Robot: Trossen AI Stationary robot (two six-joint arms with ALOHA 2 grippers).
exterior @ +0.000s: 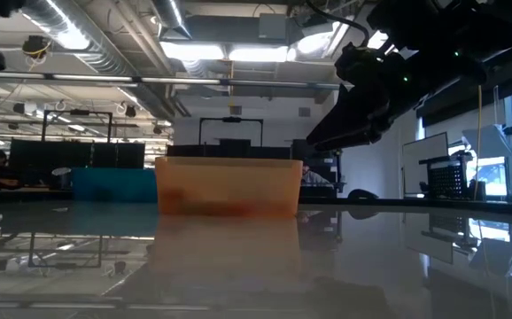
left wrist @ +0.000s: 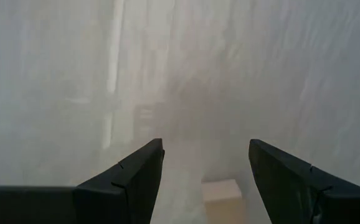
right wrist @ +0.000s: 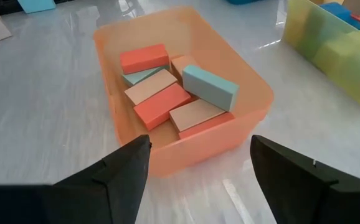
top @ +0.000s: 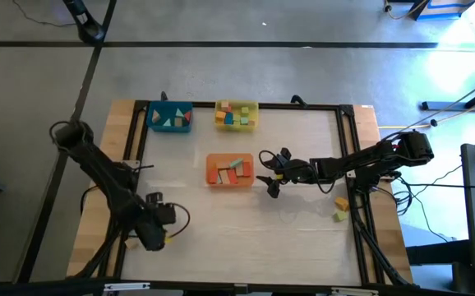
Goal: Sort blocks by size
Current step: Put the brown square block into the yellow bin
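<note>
The blocks [top: 229,170] lie mostly sorted into three trays: long flat red, wood-coloured and pale blue-green bricks are piled in the orange tray [top: 211,178] at the middle of the table, triangular pieces sit in the blue tray [top: 154,123] at the far edge, and small cubes fill the yellow tray [top: 255,122] beside it, which suggests each tray collects one size class. Two loose blocks [top: 340,209], yellowish and greenish as far as the high view allows, remain on the table near the right edge, well apart from the trays, so the sorting looks nearly finished but not done. The right gripper [top: 272,173] hovers just beside the orange tray on its right side, its arm stretched low across the table from the right; its jaws stand wide and empty, with the tray's contents visible between them in the wrist view. That pose probably fits a gripper that has nothing to carry and must go for the loose pieces next. The left gripper [top: 157,233] is moving near the front-left corner, pointing down at the table, jaws spread and holding nothing, with a pale wooden piece [left wrist: 222,190] just under it.
</note>
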